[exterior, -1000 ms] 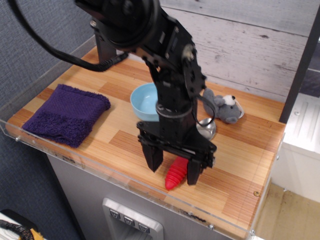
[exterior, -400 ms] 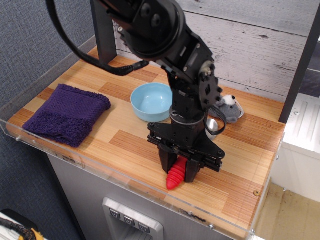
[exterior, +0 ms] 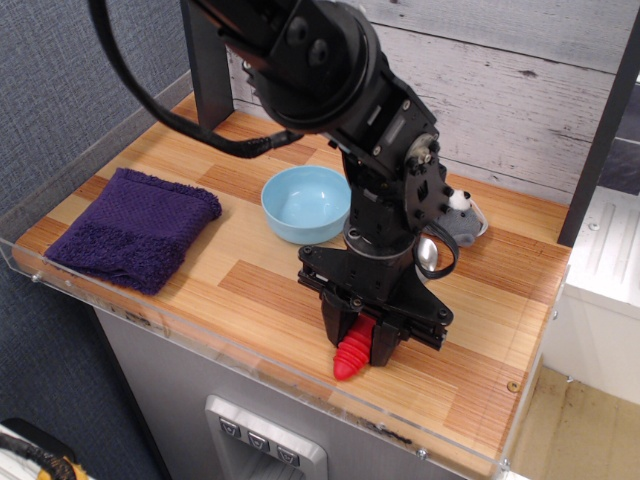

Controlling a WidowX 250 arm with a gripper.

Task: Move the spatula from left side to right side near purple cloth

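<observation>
The black tool (exterior: pixel 361 338) is clenched on the ribbed red handle of the silver-bowled spatula (exterior: pixel 352 357) — low on the wooden surface (exterior: pixel 250 290), ready for lifting — well apart from the folded purple cloth (exterior: pixel 133 228).

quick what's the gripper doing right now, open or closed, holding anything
Gripper: closed on the red handle of the spatula, which still touches the table.
</observation>
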